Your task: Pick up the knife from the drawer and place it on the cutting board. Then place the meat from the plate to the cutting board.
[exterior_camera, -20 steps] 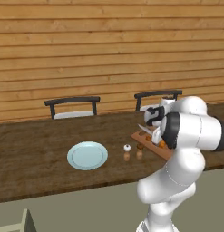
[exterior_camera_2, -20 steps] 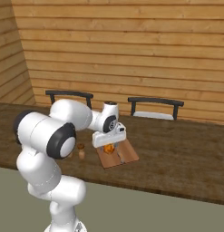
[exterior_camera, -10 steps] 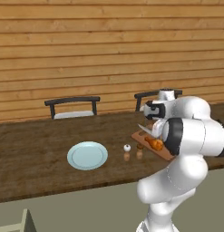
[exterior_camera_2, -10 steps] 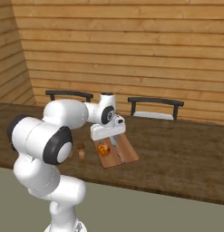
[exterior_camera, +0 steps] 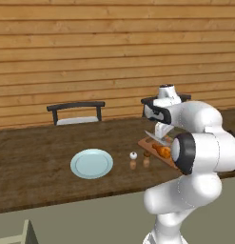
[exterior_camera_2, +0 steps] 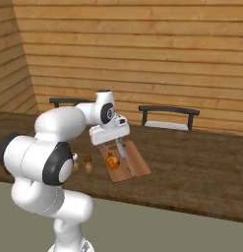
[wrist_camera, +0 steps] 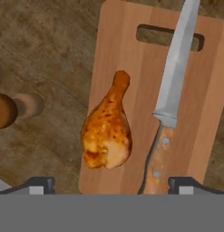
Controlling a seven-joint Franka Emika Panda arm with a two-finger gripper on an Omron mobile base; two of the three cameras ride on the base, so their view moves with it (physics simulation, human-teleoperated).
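Dark wood bench (exterior_camera: 43, 162) is carrying the cutting board (wrist_camera: 131, 54), where the meat (wrist_camera: 107, 131) and the knife (wrist_camera: 170, 95) are lying side by side, apart. Above them the fingers (wrist_camera: 41, 183) are standing wide apart, holding nothing, the meat lying clear of them. The plate (exterior_camera: 92, 163) is sitting bare, well apart.

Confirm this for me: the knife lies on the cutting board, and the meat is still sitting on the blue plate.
Wrong about the meat: it lies on the cutting board beside the knife, as the hand view shows. The plate is bare.
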